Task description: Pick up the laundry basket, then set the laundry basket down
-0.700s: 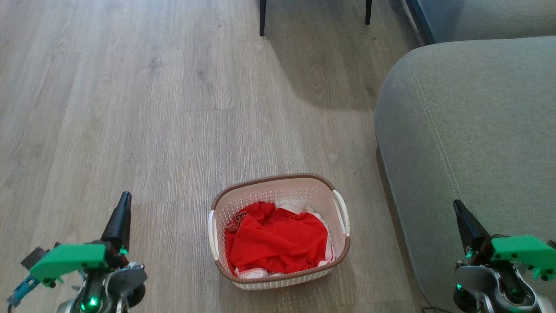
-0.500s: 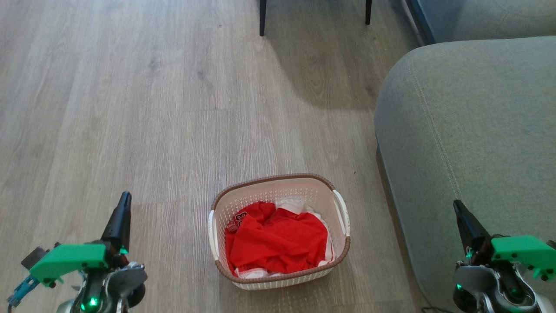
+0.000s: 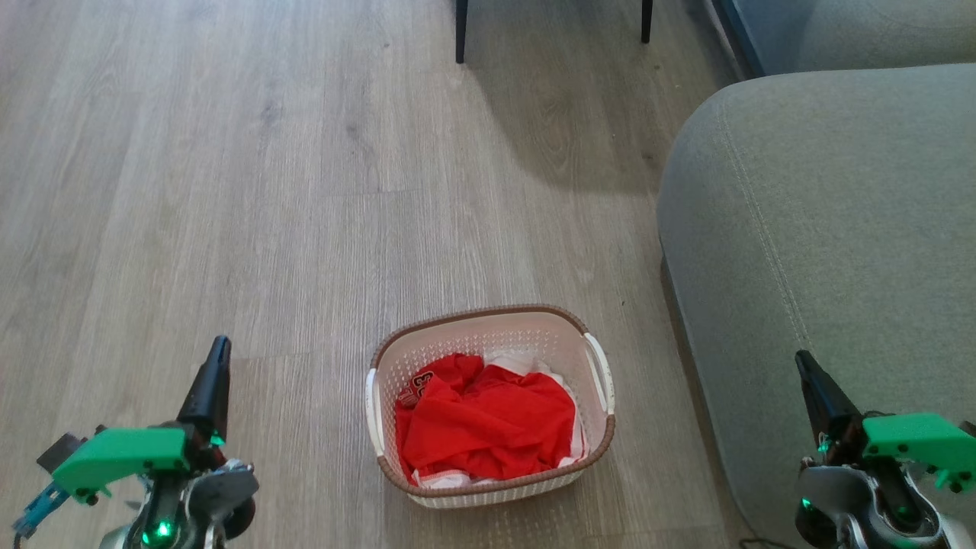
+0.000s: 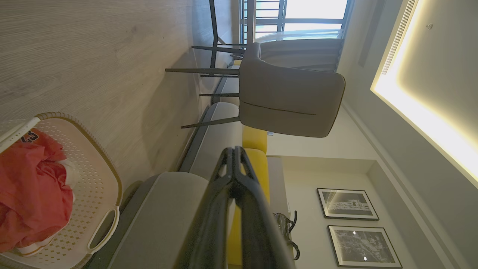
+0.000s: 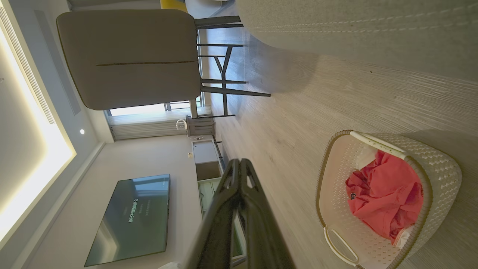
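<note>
The laundry basket (image 3: 530, 326) sits on the wood floor in the lower middle of the head view, cream-white with a brown rim and white side handles, holding red and white clothes (image 3: 488, 419). It also shows at the left edge of the left wrist view (image 4: 95, 164) and at the lower right of the right wrist view (image 5: 437, 164). My left gripper (image 3: 219, 347) stands to the basket's left, shut and empty, its fingertips (image 4: 235, 151) pressed together. My right gripper (image 3: 801, 358) is to the basket's right over the sofa, shut and empty, its tips (image 5: 239, 162) touching.
A grey sofa (image 3: 823, 252) fills the right side, close to the basket's right handle. Dark chair legs (image 3: 460, 30) stand at the far edge; the grey chair (image 4: 291, 97) is behind. Open wood floor (image 3: 229, 191) lies ahead and to the left. A TV (image 5: 130, 216) hangs on a wall.
</note>
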Controlling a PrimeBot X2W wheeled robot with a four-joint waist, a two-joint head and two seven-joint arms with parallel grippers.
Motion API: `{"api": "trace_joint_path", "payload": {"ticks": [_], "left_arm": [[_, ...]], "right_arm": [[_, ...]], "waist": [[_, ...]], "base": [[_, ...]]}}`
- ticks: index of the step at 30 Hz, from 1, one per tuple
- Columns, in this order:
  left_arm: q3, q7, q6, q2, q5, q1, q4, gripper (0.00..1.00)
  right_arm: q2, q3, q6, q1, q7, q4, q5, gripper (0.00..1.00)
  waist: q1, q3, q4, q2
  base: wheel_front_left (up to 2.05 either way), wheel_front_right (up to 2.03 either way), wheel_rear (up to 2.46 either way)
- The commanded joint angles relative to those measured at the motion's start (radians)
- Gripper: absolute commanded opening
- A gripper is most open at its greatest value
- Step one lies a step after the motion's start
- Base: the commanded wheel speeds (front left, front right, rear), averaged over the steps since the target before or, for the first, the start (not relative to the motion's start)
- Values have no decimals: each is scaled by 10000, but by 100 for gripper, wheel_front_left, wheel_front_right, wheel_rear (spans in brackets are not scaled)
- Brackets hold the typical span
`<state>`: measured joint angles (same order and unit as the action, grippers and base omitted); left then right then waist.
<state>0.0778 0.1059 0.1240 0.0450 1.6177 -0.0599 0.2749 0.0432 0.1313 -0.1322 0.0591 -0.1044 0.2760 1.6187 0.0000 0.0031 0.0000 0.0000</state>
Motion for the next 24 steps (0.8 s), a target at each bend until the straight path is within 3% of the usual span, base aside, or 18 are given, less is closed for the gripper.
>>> {"api": "trace_joint_path", "payload": {"ticks": [1, 21, 22, 24], "left_arm": [[372, 82, 67, 53, -101, -482, -299, 0], [370, 80, 67, 53, -99, -482, -299, 0], [-8, -7, -10, -2, 1, 6, 36, 100], [-33, -19, -11, -11, 0, 91, 315, 100]], "right_arm": [[70, -164, 15, 489, -97, -312, -110, 0], [70, -163, 15, 489, -97, -312, -110, 0], [-4, -7, 0, -5, 5, 30, 2, 100], [-48, -33, 0, -113, 7, 291, 3, 100]], "waist": [[0, 0, 0, 0], [0, 0, 0, 0], [0, 0, 0, 0], [0, 0, 0, 0]], "base": [[0, 0, 0], [0, 0, 0], [0, 0, 0], [0, 0, 0]]}}
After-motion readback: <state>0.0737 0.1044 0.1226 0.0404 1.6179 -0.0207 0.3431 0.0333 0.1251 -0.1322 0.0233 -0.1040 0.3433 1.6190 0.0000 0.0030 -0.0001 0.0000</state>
